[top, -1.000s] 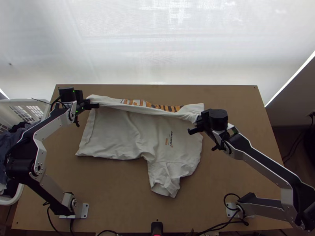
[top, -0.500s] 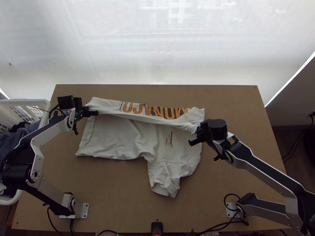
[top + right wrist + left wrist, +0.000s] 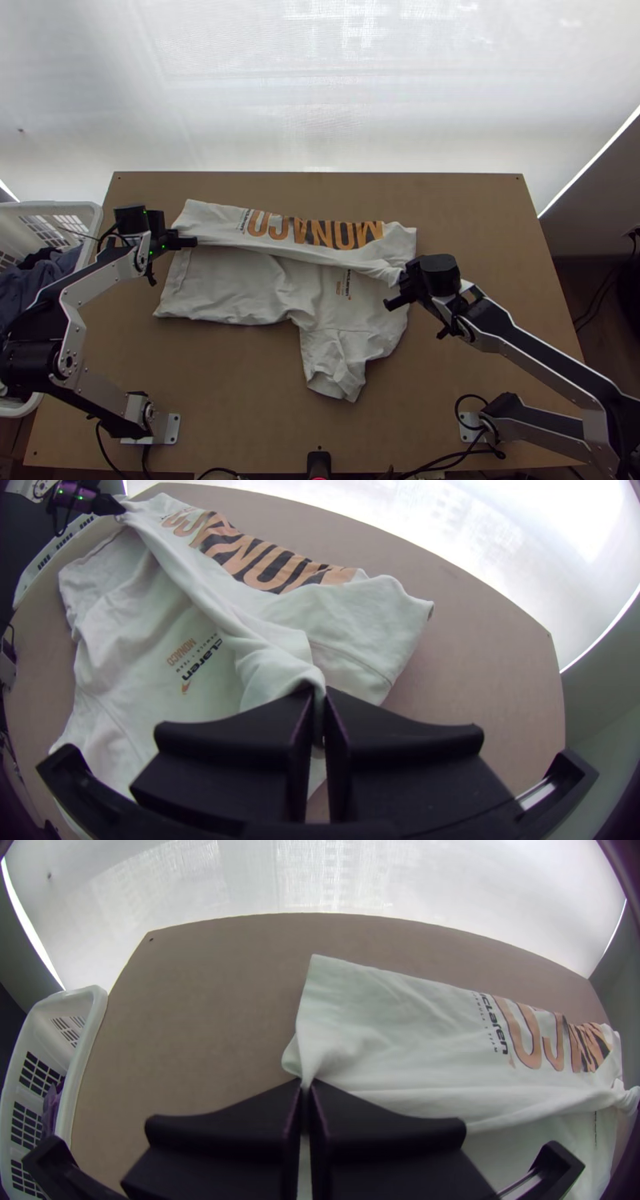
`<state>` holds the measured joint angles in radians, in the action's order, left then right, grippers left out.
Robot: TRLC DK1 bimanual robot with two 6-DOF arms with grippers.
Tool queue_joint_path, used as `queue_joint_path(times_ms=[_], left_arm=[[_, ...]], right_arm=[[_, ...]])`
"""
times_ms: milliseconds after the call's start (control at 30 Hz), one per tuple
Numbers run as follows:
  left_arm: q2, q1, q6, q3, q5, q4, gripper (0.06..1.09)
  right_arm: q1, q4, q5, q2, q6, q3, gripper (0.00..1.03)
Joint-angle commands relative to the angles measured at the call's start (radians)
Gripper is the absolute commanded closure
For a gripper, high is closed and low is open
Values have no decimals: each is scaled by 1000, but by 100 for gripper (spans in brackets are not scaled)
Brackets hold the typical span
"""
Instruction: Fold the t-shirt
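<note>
My left arm bends over the basket's near side, its end effector clenched on the T-shirt. My right arm slants inward, its end effector grasping the shirt's other end. It lies on the bench, far part folded over. The basket, beside the bench, holds dark cloth.

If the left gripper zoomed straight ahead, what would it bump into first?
Probably the t-shirt: its folded-over part lies just ahead of the left gripper, which pinches its edge. Height is hard to judge.
</note>
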<state>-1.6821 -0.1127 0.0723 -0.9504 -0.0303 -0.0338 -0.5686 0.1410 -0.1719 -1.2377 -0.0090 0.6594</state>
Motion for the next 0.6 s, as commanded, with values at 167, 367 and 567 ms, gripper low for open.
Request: queue_joint_path(times_ms=[167,367,567], left_arm=[[-1,-8,4,33,0,-17,85],[67,-51,-16,-4,-145,196,23],[237,-111,58,-19,-257,523,11]], right_arm=[[-8,-1,25,6,-6,-46,61],[-16,124,41,20,-8,13,3],[-36,299,94,138,21,49,3]])
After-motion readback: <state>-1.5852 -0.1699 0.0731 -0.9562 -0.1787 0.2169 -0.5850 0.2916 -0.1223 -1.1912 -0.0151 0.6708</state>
